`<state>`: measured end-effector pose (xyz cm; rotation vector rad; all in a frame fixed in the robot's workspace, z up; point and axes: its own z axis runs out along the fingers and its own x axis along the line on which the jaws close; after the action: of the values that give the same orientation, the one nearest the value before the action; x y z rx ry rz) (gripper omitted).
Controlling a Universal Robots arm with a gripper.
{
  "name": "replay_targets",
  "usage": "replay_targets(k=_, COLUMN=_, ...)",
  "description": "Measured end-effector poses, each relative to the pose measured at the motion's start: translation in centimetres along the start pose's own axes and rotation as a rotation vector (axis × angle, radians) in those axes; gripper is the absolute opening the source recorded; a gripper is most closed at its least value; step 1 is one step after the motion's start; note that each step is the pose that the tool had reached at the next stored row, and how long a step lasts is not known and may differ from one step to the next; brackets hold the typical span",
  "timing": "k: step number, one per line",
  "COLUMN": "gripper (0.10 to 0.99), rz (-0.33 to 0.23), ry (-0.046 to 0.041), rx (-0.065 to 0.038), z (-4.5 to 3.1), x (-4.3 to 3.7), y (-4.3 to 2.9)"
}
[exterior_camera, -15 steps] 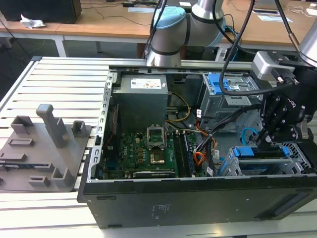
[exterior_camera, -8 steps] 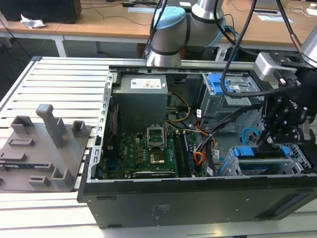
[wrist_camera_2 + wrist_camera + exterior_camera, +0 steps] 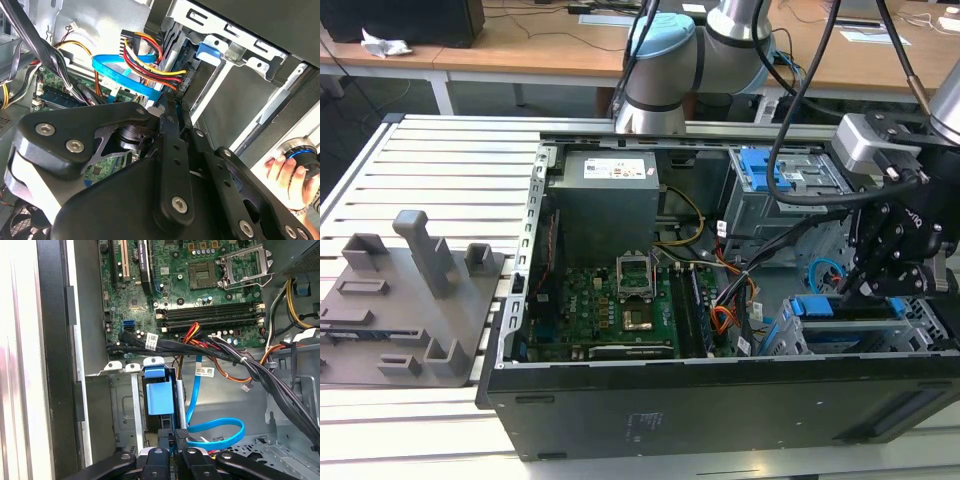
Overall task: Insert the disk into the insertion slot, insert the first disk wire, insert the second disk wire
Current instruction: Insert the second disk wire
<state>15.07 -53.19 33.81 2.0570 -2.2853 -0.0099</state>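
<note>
Gripping the first disk wire (image 3: 150, 62) (flat blue cable), gripper (image 3: 172, 107) clenched.

Arm (image 3: 665, 60) reaching down, gripper (image 3: 875, 285) low, jaws nearly closed

Ribbed metal worktable (image 3: 440, 160), wooden desks (image 3: 520, 50) behind, dark floor (image 3: 360, 105)
</note>
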Motion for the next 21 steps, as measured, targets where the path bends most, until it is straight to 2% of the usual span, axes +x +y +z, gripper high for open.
replay_targets(k=6, gripper=0.173, rz=0.0, ry=-0.0008, rx=0.0, z=0.06, x=0.0, y=0.0)
replay_targets(k=7, gripper=0.239, rz=0.0, ry=-0.0008, rx=0.0, z=0.06, x=0.0, y=0.0)
replay_targets(k=9, gripper=0.239, rz=0.0, ry=-0.0006, rx=0.0, z=0.04, x=0.0, y=0.0)
replay_targets(k=10, gripper=0.239, rz=0.0, ry=-0.0012, rx=0.0, z=-0.35, x=0.02, y=0.02)
replay_targets(k=11, gripper=0.239, rz=0.0, ry=-0.0007, rx=0.0, z=-1.05, x=0.04, y=0.05)
replay_targets(k=13, gripper=0.239, rz=0.0, ry=-0.0006, rx=0.0, z=-1.83, x=0.08, y=0.09)
replay_targets(k=14, gripper=0.239, rz=0.0, ry=-0.0005, rx=0.0, z=-2.5, x=0.1, y=0.13)
replay_targets(k=16, gripper=0.239, rz=0.0, ry=-0.0007, rx=0.0, z=-3.13, x=0.03, y=0.17)
replay_targets(k=18, gripper=0.224, rz=0.0, ry=-0.0005, rx=0.0, z=-3.44, x=-0.27, y=0.22)
replay_targets(k=20, gripper=0.106, rz=0.0, ry=-0.0006, rx=0.0, z=-3.48, x=-0.54, y=0.25)
replay_targets(k=21, gripper=0.106, rz=0.0, ry=-0.0006, rx=0.0, z=-3.48, x=-0.6, y=0.25)
